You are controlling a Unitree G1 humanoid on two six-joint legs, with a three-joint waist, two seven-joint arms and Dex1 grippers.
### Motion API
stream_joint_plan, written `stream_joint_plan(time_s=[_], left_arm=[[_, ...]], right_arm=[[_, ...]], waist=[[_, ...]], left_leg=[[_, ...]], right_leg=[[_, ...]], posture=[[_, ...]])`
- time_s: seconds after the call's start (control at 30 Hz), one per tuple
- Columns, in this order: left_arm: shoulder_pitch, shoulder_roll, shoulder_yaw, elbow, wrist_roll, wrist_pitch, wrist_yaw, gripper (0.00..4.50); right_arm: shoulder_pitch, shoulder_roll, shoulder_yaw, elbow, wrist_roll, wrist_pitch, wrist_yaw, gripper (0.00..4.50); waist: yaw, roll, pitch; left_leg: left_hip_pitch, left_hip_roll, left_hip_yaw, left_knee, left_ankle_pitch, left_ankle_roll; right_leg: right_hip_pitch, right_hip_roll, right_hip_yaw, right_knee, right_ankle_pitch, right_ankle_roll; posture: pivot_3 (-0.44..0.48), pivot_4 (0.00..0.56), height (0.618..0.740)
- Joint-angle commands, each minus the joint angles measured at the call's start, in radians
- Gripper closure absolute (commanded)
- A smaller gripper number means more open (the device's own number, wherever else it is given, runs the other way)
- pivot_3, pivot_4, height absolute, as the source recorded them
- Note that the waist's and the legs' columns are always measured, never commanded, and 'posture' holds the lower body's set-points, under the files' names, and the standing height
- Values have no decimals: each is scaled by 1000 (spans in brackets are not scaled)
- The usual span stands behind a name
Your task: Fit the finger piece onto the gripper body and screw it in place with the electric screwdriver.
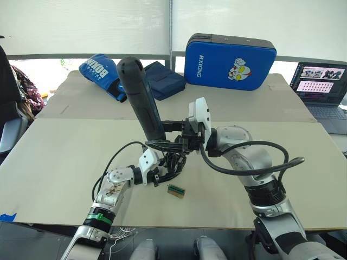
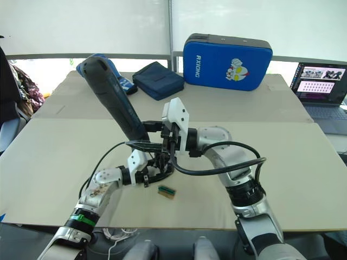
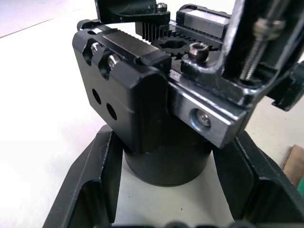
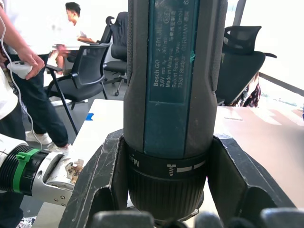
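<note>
Left eye view: electric screwdriver (image 1: 140, 97) is seen at frame centre, tilted to upper left, clamped by right gripper (image 1: 172, 134). Below it, gripper body (image 1: 171, 161) is held by left gripper (image 1: 162, 172).

Left wrist view: gripper body fills the centre, its round base pinched btw. 2 fingers (image 3: 97, 180).

Right wrist view: screwdriver barrel is gripped btw. 2 fingers (image 4: 102, 178). Finger piece cannot be told.

The electric screwdriver (image 1: 142, 99), thick, black and cylindrical, is tilting with its rounded end up and away, its tip pointing down at the gripper body (image 3: 142, 95). That black blocky mechanism, with metal screws, is standing near the table's (image 1: 54, 162) front edge.
</note>
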Motion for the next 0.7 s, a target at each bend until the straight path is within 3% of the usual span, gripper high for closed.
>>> stream_joint_plan(time_s=[0.03, 0.7], left_arm=[[38, -1, -58, 26, 18, 44, -31, 2233], [40, 0, -58, 25, 18, 46, -33, 2233]], right_arm=[[-4, 13, -19, -39, 30, -3, -3, 2574], [1, 21, -23, -36, 27, -7, -14, 2574]], waist=[[0, 0, 0], [0, 0, 0]], left_leg=[[0, 0, 0, 0, 0, 0], [0, 0, 0, 0, 0, 0]], right_leg=[[0, 0, 0, 0, 0, 0], [0, 0, 0, 0, 0, 0]], posture=[[0, 150, 740], [0, 150, 740]])
